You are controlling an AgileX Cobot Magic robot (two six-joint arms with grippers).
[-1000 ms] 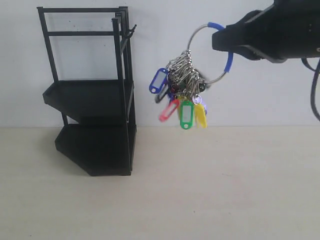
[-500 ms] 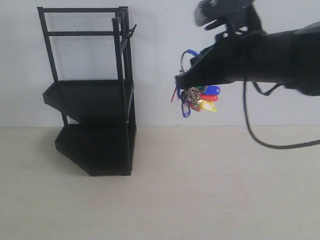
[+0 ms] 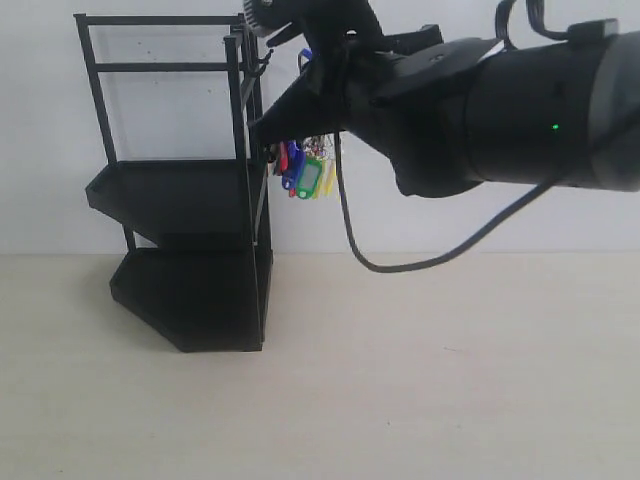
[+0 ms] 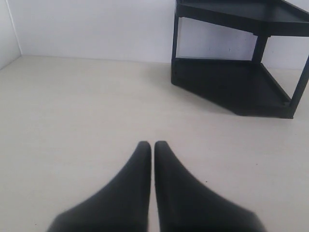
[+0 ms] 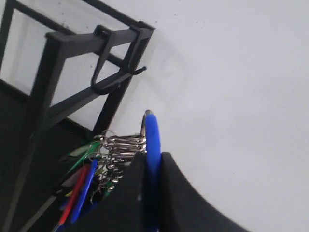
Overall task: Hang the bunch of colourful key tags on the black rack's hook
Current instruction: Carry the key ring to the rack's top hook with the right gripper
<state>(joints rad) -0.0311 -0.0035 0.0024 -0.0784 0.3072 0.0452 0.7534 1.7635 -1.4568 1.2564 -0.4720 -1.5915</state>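
Observation:
The colourful key tag bunch (image 3: 305, 172) hangs in the air just right of the black rack (image 3: 170, 195), below the level of its hook (image 3: 265, 62). My right gripper (image 3: 298, 105) reaches across from the right and is shut on the ring's blue sleeve (image 5: 152, 137). In the right wrist view the gripper (image 5: 153, 157) pinches the sleeve, the tags (image 5: 82, 181) dangle beside it, and the hook (image 5: 137, 71) lies a short way beyond the ring's tip. My left gripper (image 4: 152, 143) is shut and empty, low over the table, facing the rack's lower trays (image 4: 236, 82).
A white wall stands close behind the rack. The beige table (image 3: 400, 380) stretches in front and to the right. The right arm's thick black body (image 3: 500, 110) and its cable (image 3: 400, 265) fill the upper right of the exterior view.
My right arm has swept left with the bunch, from mid-scene to right beside the rack's top corner post. The tags have swung along with it.

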